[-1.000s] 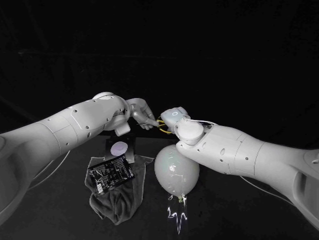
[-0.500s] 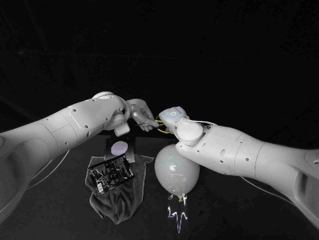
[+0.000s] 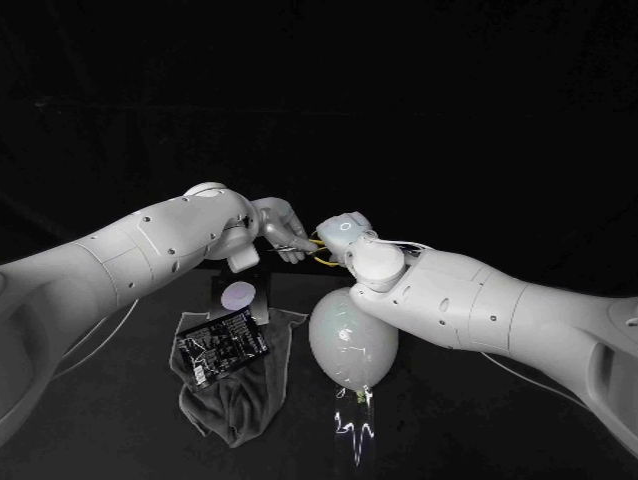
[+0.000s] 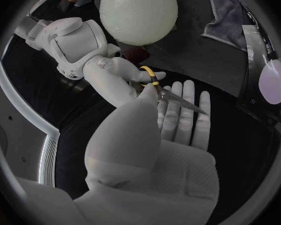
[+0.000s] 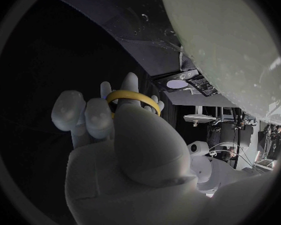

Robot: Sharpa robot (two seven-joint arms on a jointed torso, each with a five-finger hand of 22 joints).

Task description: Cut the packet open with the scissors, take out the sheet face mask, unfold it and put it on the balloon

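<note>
Currently the left hand (image 4: 172, 140) pins the blades of the yellow-handled steel scissors (image 4: 181, 101) between its thumb and flat fingers (image 4: 190, 125). The right hand (image 5: 125, 140) hooks a finger through the handle loop. On the worktop (image 3: 449, 430), the black printed packet (image 3: 223, 345) lies on a grey cloth (image 3: 233, 410), just beside the pale oval balloon (image 3: 352, 345).

Our right arm (image 3: 463, 300) hides the top of the balloon (image 3: 351, 345). The scissors (image 3: 325, 259) have their blades visible at our left hand (image 3: 282, 230). The packet (image 3: 221, 346) print is too small to read.
</note>
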